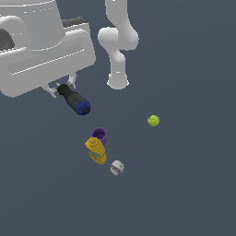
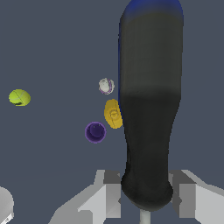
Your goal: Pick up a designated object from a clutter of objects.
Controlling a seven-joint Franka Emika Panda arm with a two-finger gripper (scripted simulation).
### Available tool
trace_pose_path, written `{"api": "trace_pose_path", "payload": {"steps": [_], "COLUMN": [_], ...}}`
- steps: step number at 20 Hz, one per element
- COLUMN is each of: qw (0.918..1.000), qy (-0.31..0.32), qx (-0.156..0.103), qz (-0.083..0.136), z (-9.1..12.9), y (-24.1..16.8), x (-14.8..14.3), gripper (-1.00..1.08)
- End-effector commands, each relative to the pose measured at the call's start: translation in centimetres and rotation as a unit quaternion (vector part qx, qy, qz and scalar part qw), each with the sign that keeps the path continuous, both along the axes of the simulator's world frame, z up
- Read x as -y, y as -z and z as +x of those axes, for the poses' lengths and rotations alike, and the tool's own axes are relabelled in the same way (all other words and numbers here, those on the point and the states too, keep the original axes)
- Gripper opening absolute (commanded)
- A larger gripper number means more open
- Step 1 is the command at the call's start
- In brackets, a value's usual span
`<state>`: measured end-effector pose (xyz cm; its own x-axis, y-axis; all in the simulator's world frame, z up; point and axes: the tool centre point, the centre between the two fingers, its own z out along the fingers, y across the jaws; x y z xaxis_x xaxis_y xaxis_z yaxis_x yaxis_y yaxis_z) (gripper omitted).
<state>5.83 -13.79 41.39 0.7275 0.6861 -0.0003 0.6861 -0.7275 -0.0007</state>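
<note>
Robot jaws grasp a black screwdriver (image 1: pixel 73 98) with a blue cap, lifted off the table (image 1: pixel 184 184); purple cup (image 1: pixel 99 134), yellow bottle (image 1: pixel 96 150) and balls below.

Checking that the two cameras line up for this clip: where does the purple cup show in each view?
Exterior view: the purple cup stands just left of centre, touching the mustard-yellow bottle in front of it.
Wrist view: the cup is seen from above, open mouth showing, beside the held screwdriver.
Shared landmark: the yellow bottle adjoins the cup in both, with the white baseball beyond it.
</note>
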Motion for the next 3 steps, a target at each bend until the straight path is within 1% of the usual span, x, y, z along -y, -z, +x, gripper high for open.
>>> {"api": "trace_pose_path", "payload": {"steps": [1, 3], "qw": [1.0, 1.0], "qy": [0.0, 0.0], "qx": [0.0, 0.0], "qz": [0.0, 0.0], "z": [0.09, 0.1], "y": [-0.2, -0.16], "x": [0.09, 0.06], "gripper": [-1.0, -1.0]}}
